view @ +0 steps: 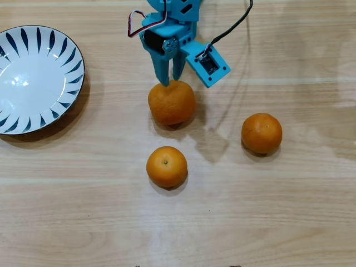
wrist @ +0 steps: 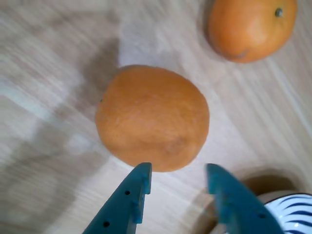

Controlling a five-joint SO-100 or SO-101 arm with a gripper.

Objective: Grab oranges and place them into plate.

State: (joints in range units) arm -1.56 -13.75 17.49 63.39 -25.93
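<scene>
None of the three oranges has reached the plate (view: 39,78), which sits empty at the upper left of the overhead view on the pale wooden tabletop (view: 267,211), so as far as the pictures show the whole task is still ahead. The blue gripper (view: 171,79) reaches down from the top edge of the overhead view, and its tips sit at the far rim of the largest orange (view: 172,103), the one nearest the plate. In the wrist view the two fingers stand apart with a clear gap between them and nothing held, and the large orange (wrist: 152,118) lies just ahead of the tips, slightly left of the gap's centre; whether a tip already touches the skin cannot be told. A second orange (view: 167,167) rests just below the large one in the overhead view, apart from it, and the third orange (view: 261,133) lies well off to the right; one of these appears at the top right of the wrist view, though which one is uncertain. By my reading the arm is lining up its first grasp: it must bring the fingers around the fruit and close on it, then carry it to the plate, with the other two fruits to follow.
</scene>
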